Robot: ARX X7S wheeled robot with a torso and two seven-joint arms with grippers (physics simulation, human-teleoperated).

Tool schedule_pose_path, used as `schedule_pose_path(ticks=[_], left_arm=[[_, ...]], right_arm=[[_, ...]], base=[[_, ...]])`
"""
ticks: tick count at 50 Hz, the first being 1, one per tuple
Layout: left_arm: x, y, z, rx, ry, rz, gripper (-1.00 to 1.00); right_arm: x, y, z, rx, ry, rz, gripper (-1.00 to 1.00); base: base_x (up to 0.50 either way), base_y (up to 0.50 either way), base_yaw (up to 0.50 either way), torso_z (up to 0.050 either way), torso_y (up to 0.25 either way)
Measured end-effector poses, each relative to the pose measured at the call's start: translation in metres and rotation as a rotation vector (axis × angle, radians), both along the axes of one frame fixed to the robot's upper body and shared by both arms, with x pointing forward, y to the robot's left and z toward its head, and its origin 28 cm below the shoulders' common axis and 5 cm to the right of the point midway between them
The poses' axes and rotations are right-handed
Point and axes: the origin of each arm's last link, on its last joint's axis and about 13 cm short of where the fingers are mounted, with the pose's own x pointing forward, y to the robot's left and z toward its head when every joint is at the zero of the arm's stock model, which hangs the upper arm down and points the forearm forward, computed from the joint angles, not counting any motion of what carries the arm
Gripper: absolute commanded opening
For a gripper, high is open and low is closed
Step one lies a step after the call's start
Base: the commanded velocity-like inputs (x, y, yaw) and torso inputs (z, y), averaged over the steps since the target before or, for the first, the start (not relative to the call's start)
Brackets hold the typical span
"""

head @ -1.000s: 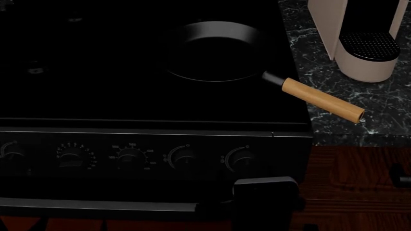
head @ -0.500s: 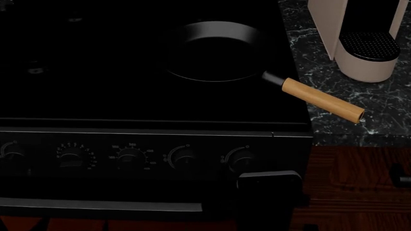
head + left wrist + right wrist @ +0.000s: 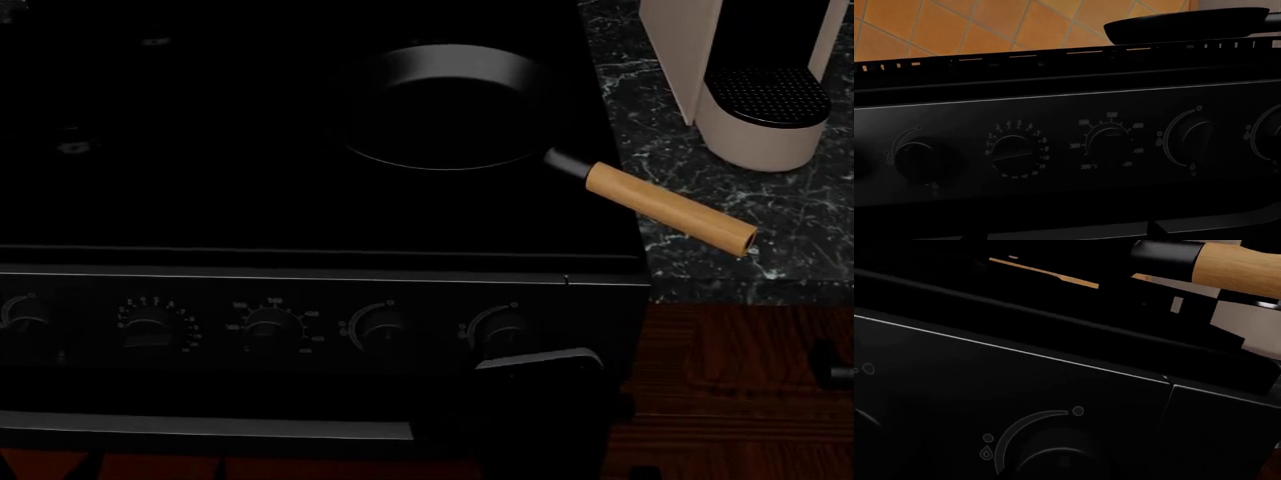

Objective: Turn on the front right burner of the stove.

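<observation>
My right gripper sits directly in front of the stove control panel, just below and slightly outboard of the rightmost knob, which I take to be the one for the front right burner. I can only see the dark back of the wrist from the head view, and the right wrist view shows no fingertips, so I cannot tell whether my fingers are apart or together. In that wrist view the knob fills the space straight ahead of my hand, with its white arc and small flame mark beside it, so I am close and roughly lined up.

My left gripper's two fingertips show, apart, at the bottom edge of the left wrist view; its camera looks across the panel from farther back, showing the row of knobs and the frying pan above.

To do this well, I should raise my hand a touch so the knob sits centred between my fingers, spread them wider than the knob, push straight in, close firmly, then rotate my wrist along the arc. The pan's wooden handle sticks out above and beyond my hand; I should stay low and clear of it.
</observation>
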Motion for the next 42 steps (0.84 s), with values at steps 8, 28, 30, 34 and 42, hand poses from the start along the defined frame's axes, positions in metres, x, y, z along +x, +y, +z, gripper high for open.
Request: schedule_pose_path(ticks=[8,28,30,34,42], left_arm=[[0.000,0.000,0.000,0.001,0.001,0.000,1.00],[0.001,0.000,-0.001,0.004,0.003,0.000,1.00],[0.001,0.000,-0.001,0.005,0.003,0.000,1.00],[0.001,0.000,-0.001,0.006,0.003,0.000,1.00],[0.001,0.000,-0.001,0.006,0.004,-0.001,1.00]], right_arm=[[0.000,0.001,-0.001,-0.149,0.000,-0.016,-1.00],[0.005,-0.006,0.002,-0.473,0.008,-0.011,-1.00],[0.006,-0.007,0.002,-0.503,0.010,-0.008,-1.00],[0.008,-0.010,0.005,-0.568,0.018,0.000,-1.00],[0.012,-0.014,0.009,-0.713,0.033,0.015,-1.00]], base=[[0.01,0.00,0.01,0.000,0.000],[0.01,0.00,0.01,-0.001,0.000],[0.01,0.00,0.01,0.000,0.000],[0.01,0.00,0.01,-0.003,0.000],[0.01,0.00,0.01,-0.001,0.000]])
